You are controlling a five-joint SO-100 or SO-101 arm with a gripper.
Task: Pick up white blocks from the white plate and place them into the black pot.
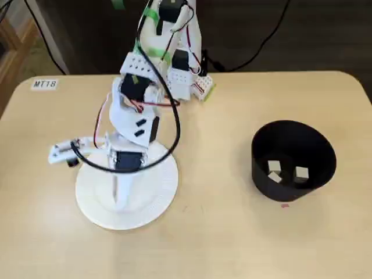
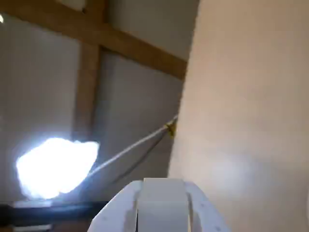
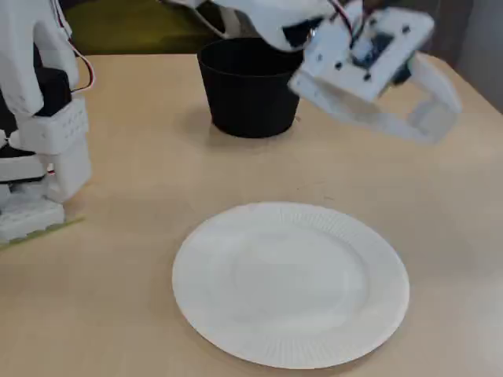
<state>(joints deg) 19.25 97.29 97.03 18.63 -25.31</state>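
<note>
In the fixed view from above, the gripper (image 1: 120,195) hung over the white plate (image 1: 160,197) at the lower left of the frame, its fingers (image 1: 119,187) pointing toward the bottom edge. The black pot (image 1: 264,174) sat well apart at the right, on the counter (image 1: 232,244). Two, perhaps three, white blocks (image 1: 301,172) lay on the pot's floor. In the low fixed view the plate (image 3: 291,283) showed bare, with no block on it, and the gripper (image 3: 436,118) hovered above its far right rim, near the pot (image 3: 247,94).

From the fingers, then, the blocks I could see lay off to the right of the top-down frame, inside the pot, not beneath them. Being small cubes, they had no long axis to speak of and no clear heading.

The fingers were drawn close together, though motion blur left it uncertain whether they held anything; I could not tell for sure. The wrist view showed a fingertip, the table top, a wall and a bright glare.

Judging by the bare plate, the task looked nearly finished.
</note>
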